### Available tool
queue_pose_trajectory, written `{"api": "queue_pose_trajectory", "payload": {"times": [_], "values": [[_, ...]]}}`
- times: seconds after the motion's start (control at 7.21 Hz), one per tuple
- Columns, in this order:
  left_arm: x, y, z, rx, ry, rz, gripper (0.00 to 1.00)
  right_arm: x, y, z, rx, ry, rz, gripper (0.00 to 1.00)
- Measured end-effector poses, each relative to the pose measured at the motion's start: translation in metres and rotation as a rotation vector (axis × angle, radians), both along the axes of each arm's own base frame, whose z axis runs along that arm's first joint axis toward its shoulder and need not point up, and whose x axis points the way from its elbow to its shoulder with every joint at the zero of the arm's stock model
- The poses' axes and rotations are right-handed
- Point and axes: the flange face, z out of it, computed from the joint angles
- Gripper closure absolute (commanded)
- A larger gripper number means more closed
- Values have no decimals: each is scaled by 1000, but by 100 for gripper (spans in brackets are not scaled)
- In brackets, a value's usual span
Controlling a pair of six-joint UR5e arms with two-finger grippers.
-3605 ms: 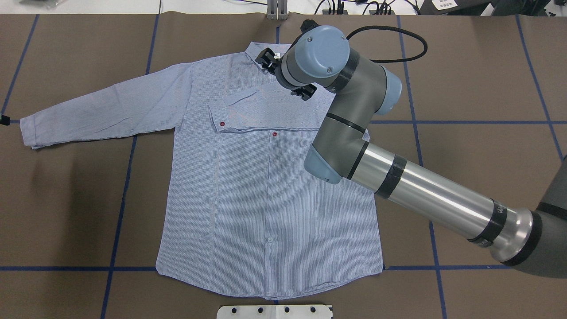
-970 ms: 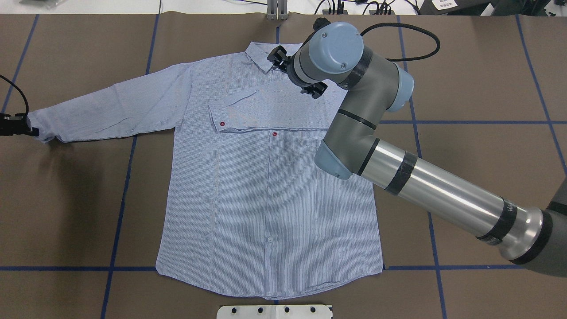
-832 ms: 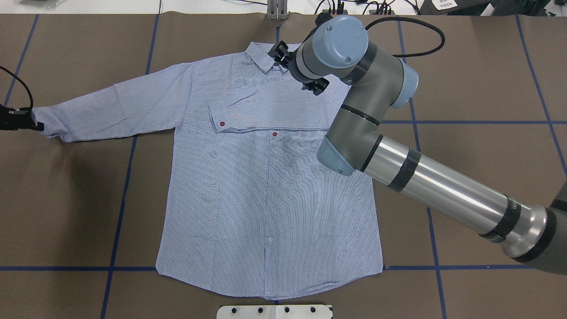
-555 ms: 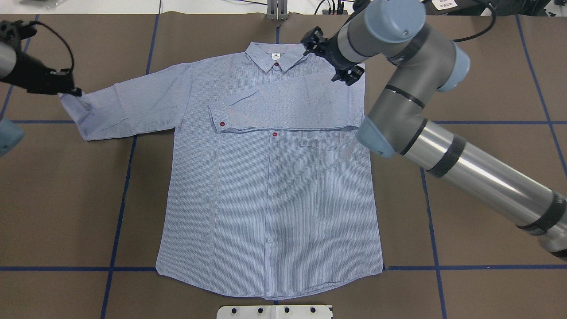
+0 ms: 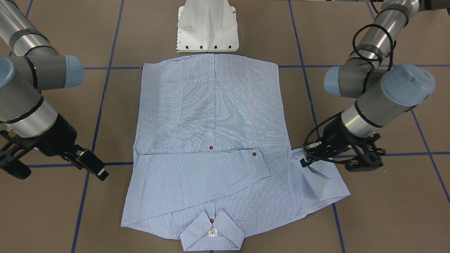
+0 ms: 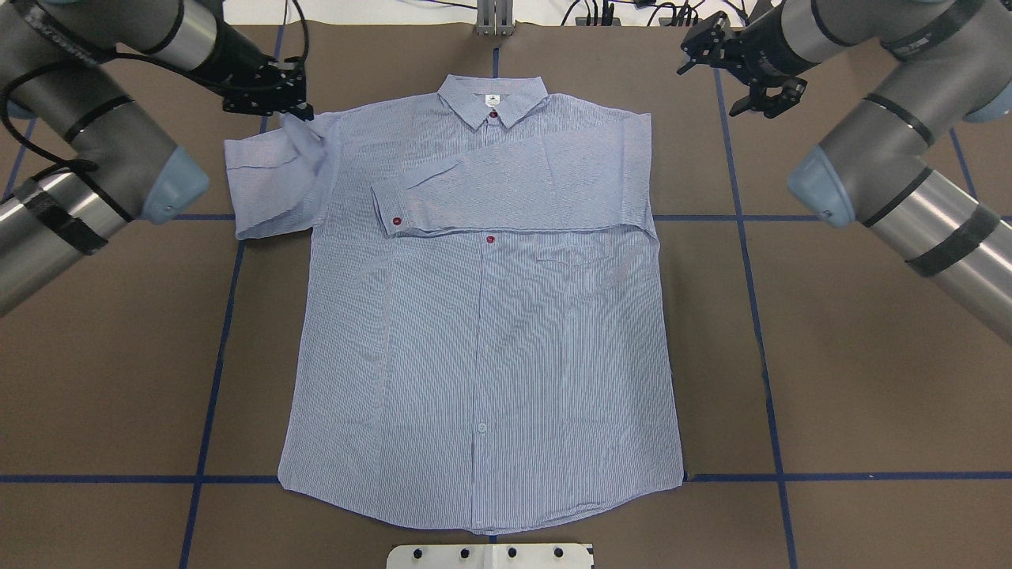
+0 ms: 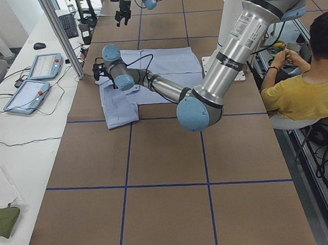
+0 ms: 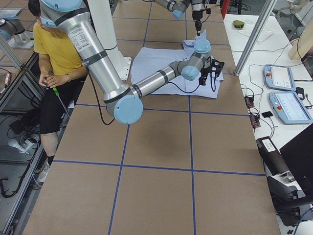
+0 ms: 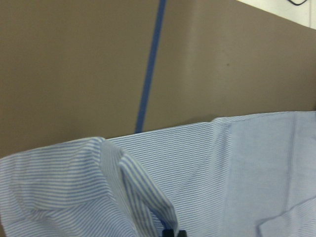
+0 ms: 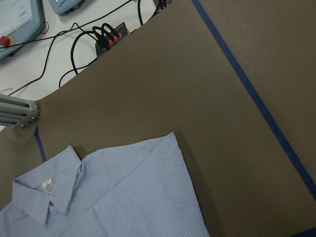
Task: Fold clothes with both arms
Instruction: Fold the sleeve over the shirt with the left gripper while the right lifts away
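Observation:
The light blue striped shirt [image 6: 482,340] [image 5: 211,112] lies flat, front up, collar at the far edge of the table. One sleeve lies folded across the chest [image 6: 506,190]. The other sleeve [image 6: 269,186] is doubled back on itself beside the shoulder. My left gripper [image 6: 294,111] [image 5: 305,160] is shut on that sleeve's cuff, holding it just above the shoulder seam; in the left wrist view the striped cloth [image 9: 237,168] bunches up at the fingertips. My right gripper [image 6: 727,75] [image 5: 59,172] hangs open and empty over bare table, off the shirt's other shoulder.
The white pedestal base [image 5: 207,24] stands at the shirt's hem edge. Blue tape lines cross the brown table [image 6: 830,356]. A metal post [image 6: 494,16] and cables sit beyond the collar. Control tablets [image 7: 33,87] lie on a side table. A seated person [image 7: 308,83] is behind the robot.
My left gripper took the outstretched cuff and carried it in toward the shoulder, doubling the sleeve over. The right arm drew back from the collar to the far right, off the shirt.

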Motion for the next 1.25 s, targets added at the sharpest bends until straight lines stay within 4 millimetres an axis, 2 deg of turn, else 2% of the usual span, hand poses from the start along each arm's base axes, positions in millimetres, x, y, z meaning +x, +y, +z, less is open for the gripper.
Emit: {"api": "queue_pose_trajectory", "payload": {"times": [0.14,0.42,0.69,0.83,1.11,1.25], "values": [[44,15,-42,10,27,-11,100,13,2,12,3,7,-9,1],[124,49,-108,12,70,-56,100,22,9,17,11,7,-14,1],[182,66,-156,-5,93,-91,100,25,13,19,13,7,-13,1],[201,76,-165,-3,95,-98,100,25,13,20,13,9,-11,1],[221,92,-171,12,105,-102,100,25,14,19,15,7,-12,1],[228,98,-173,20,111,-103,85,27,17,18,17,4,-14,1]]}}
